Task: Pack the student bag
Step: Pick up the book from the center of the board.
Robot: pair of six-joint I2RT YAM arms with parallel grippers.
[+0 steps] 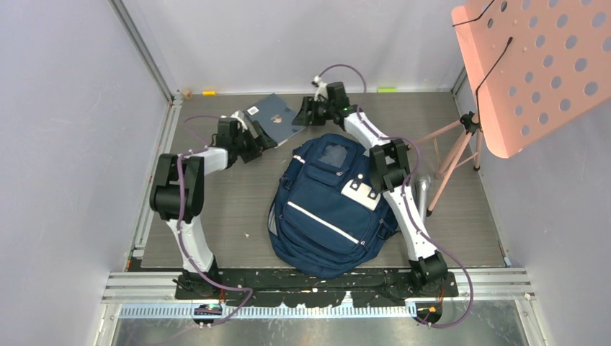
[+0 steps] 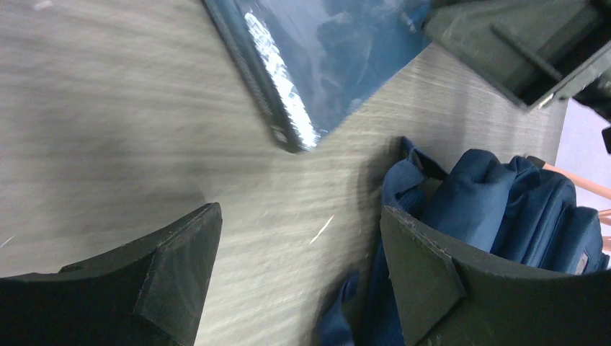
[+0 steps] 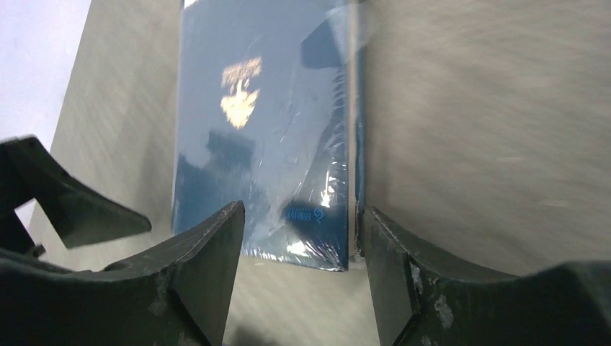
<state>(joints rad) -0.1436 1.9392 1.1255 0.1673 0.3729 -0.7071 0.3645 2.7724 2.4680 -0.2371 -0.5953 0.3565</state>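
Tabletop point(image 1: 216, 216), seen from above: the large navy blue fabric backpack with pale reflective stripes point(image 1: 328, 209) lies flat in the middle, its base toward the near edge and its top toward the far edge. A thin dark blue book in glossy plastic wrap point(image 1: 277, 115) lies beyond the bag's top, close to the far edge and left of centre. The left gripper point(image 1: 261, 140) sits at the book's near-left side and the right gripper point(image 1: 301, 114) at its right end, so the book is flanked from two sides, probably so that one arm can steady it while the other takes hold. A pink perforated music stand point(image 1: 540, 65) leans in over the far right corner.

From the left wrist, the left gripper point(image 2: 299, 213) has its fingers spread wide over bare tabletop with nothing between them. A corner of the book point(image 2: 339, 58) lies just ahead, and the bag's rumpled fabric point(image 2: 504, 202) is off to one side.

From the right wrist, the right gripper point(image 3: 299, 209) also has its fingers apart. They straddle the spine-side corner of the book point(image 3: 266, 130) (not clamped, as far as I can judge). The book is not yet in the bag.
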